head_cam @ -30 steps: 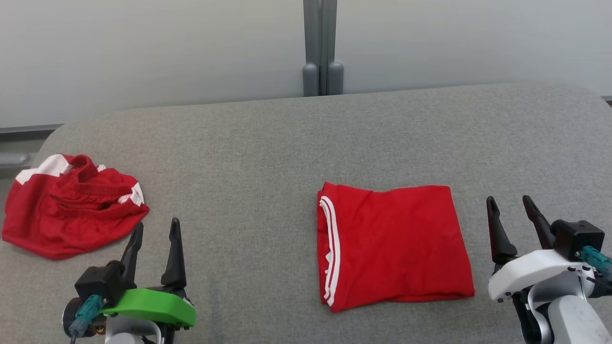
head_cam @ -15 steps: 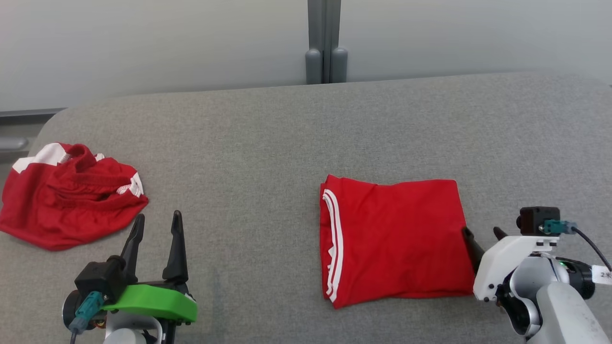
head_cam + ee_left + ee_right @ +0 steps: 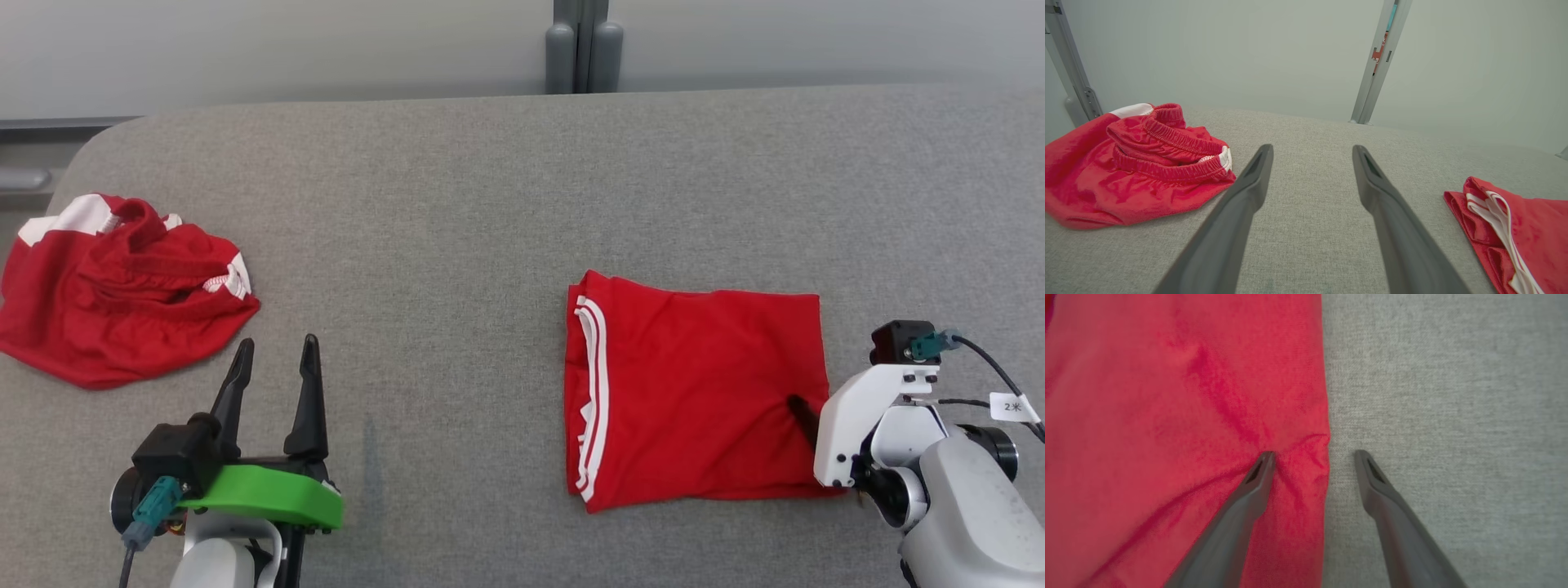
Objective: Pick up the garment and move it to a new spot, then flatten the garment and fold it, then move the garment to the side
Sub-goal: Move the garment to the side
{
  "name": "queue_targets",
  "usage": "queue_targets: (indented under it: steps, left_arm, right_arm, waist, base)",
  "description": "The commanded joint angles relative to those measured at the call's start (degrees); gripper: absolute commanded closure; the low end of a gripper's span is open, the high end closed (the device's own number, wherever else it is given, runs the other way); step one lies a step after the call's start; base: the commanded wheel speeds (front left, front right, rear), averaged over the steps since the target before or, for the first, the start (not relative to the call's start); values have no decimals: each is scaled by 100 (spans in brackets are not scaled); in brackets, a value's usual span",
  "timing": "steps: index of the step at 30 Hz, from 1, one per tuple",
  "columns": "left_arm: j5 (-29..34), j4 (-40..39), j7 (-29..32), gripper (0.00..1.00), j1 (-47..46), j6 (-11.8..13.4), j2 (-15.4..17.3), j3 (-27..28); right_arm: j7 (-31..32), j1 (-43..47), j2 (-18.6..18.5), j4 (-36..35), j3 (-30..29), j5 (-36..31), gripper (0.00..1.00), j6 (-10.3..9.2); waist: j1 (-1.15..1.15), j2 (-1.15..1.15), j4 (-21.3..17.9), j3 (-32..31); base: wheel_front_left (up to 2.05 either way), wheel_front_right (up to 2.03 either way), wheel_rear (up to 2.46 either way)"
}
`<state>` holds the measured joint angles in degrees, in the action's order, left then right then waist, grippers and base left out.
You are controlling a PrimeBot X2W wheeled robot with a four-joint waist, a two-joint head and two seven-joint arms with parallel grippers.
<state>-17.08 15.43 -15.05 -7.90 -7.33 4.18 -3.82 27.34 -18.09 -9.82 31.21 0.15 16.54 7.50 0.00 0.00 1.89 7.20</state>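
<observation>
We have the grey padded table (image 3: pixel 490 204) spanning the head view, with a pale wall (image 3: pixel 245 41) behind it and a grey post (image 3: pixel 584 45) at the far edge.

Folded garment (image 3: pixel 694 384): red, lying flat, right of centre on the nearer part of the table. It's roughly square, with white stripes (image 3: pixel 600 384) down its left edge.

Crumpled garment (image 3: pixel 114 286): a second red piece with white patches, bunched at the table's left edge, well apart from the folded one. In the left wrist view we see its elastic waistband (image 3: pixel 1175 139) on top.

Right gripper (image 3: pixel 1313 454): jaws spread wide, nothing clamped. It straddles the folded garment's right edge. One finger (image 3: pixel 1249 490) presses its tip into the cloth, which puckers around it. The other is over bare table just beside the edge; we can't tell if it touches.

Left gripper (image 3: pixel 277 341): jaws wide as well, empty, over bare table at near left. Its fingers point away from the robot, near the crumpled garment's edge but not touching.

A small white tag (image 3: pixel 1014 406) hangs on the right arm's cable.
</observation>
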Motion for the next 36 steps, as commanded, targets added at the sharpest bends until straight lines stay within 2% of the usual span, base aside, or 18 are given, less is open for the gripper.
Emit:
queue_targets:
  steps: [1,2,3,9,14,18,22,28,36]
  left_arm:
    - [25,-10,-15,0,-106,-20,36,-3]
    - [29,-23,-15,0,-126,-20,38,-5]
    - [34,-34,-15,0,-145,-20,41,-4]
    - [71,-155,-14,0,-287,-20,55,-16]
    - [111,-358,-8,0,-463,-20,130,-25]
    - [168,-579,-8,0,-640,-20,187,-41]
    - [204,-795,-8,0,-822,-20,289,-27]
    - [286,-1065,-8,0,-1080,-21,452,-158]
    - [363,-1315,-8,0,-1352,-17,685,-282]
  right_arm:
    - [220,-12,-23,161,114,40,0,-2]
    - [332,-49,-54,196,207,81,57,-2]
    - [375,-108,-93,178,299,113,100,-2]
    - [580,-660,-727,-97,894,262,100,-13]
    - [632,-1276,-1524,-396,1361,308,100,-10]
    - [504,-1625,-2179,-381,1382,369,100,-7]
    - [170,-1911,-2683,-233,1271,300,100,-7]
    - [-531,-2283,-3147,221,994,23,100,-7]
    - [-1308,-2522,-3266,741,382,-527,100,-7]
  waist:
    - [0,0,61,134]
    - [0,0,55,180]
    - [0,0,45,221]
    - [0,0,-149,559]
    - [0,0,-497,945]
    - [0,0,-774,1237]
    - [0,0,-1050,1559]
    - [0,0,-1278,2010]
    - [0,0,-1312,2454]
  base:
    - [0,0,0]
    - [0,0,0]
    - [0,0,0]
    - [0,0,0]
    - [0,0,0]
    - [0,0,0]
    - [0,0,0]
    - [0,0,0]
    - [0,0,0]
